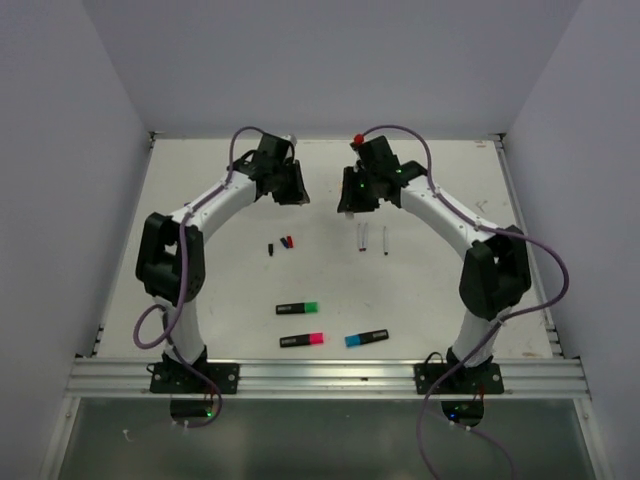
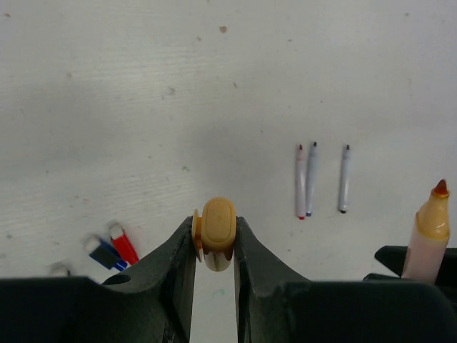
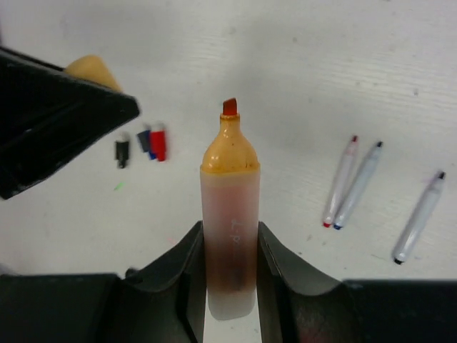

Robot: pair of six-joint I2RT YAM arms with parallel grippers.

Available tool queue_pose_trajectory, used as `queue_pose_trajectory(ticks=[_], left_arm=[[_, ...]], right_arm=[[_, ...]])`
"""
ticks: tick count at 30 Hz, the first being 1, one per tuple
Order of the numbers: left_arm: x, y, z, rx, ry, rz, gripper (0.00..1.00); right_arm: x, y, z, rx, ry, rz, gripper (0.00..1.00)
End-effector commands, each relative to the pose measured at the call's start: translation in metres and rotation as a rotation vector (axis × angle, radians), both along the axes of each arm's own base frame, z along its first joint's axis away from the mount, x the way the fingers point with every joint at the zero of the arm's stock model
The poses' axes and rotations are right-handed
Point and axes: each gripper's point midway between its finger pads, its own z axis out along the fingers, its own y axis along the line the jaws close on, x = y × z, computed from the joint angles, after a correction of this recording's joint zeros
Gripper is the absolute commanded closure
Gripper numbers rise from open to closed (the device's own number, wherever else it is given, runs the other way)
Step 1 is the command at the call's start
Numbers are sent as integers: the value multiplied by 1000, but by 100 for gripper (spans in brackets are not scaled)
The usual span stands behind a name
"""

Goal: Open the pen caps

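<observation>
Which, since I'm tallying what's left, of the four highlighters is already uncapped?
The peach-orange highlighter upright in the right hand: its tip is bare, its cap in the left hand. The green-capped, pink-capped and blue-capped ones lie closed.

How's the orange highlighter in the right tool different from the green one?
The orange highlighter is uncapped, its cap in the left tool; the green highlighter is closed. Orange sits in the right tool; green lies on the table. Orange's body is pale, green's black. Both are stubby.

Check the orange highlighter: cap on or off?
Off. The orange highlighter in the right gripper shows a bare tip; the left gripper holds the orange cap apart.
</observation>
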Motion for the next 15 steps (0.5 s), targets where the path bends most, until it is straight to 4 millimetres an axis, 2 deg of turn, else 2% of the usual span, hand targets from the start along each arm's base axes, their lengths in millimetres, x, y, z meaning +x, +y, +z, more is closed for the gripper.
queue_pose_trajectory(ticks=[1, 3, 4, 6, 7, 10, 15], left_arm=[[16, 25, -12, 175, 2, -7, 100], [25, 24, -14, 194, -18, -13, 100], [29, 24, -22, 205, -12, -14, 100], [34, 24, -26, 214, -13, -17, 100], [36, 23, -37, 220, 5, -21, 100], [41, 23, -48, 223, 19, -25, 100], [42, 18, -62, 206, 46, -40, 100]], right_arm=[[36, -36, -20, -208, -18, -127, 100], [50, -40, -25, -230, -24, -159, 100], [61, -42, -34, -244, -18, -173, 100], [73, -50, -44, -275, -10, -195, 100], [81, -51, -51, -292, -7, -197, 100], [96, -59, -58, -319, -16, -207, 100], [111, -71, -87, -352, 30, -237, 100]])
